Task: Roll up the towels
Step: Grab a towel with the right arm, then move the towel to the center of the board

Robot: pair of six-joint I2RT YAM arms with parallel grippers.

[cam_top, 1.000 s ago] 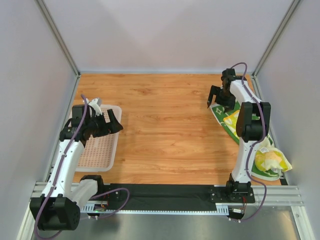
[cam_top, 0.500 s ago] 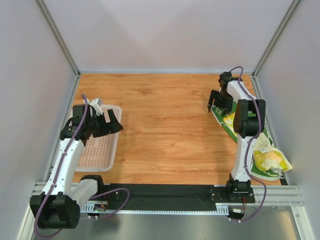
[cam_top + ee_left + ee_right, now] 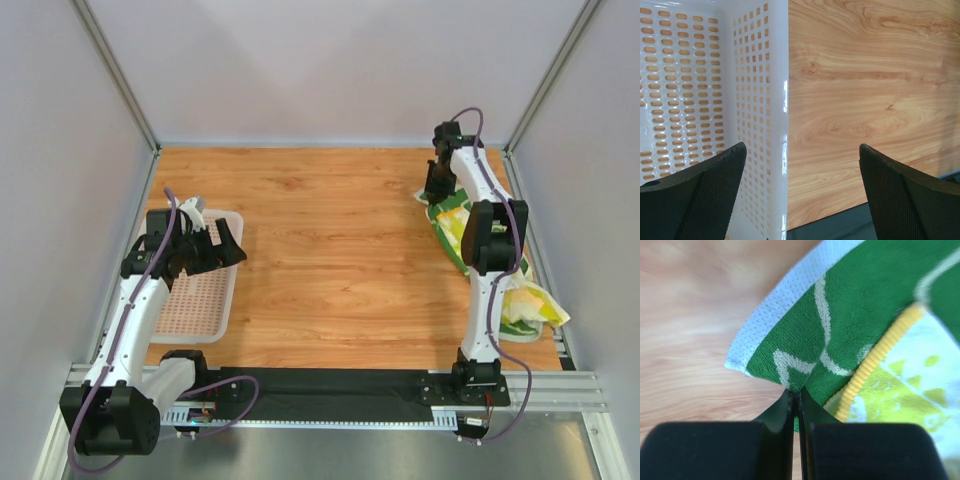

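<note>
over wooden table (image 3: pixel 330 250), right gripper (image 3: pixel 795 392) stretches far, pinching green towel (image 3: pixel 870 300); left gripper (image 3: pixel 802 145) gapes above basket (image 3: pixel 760 100).

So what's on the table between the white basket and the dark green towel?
Nothing. In the top view, only bare wooden table runs from the basket to the dark green towel.

We see a fuzzy dark green cloth towel (image 3: pixel 865 300), a glossy white perforated plastic basket (image 3: pixel 762 125), a smooth wood-grain surface (image 3: pixel 865 75).
</note>
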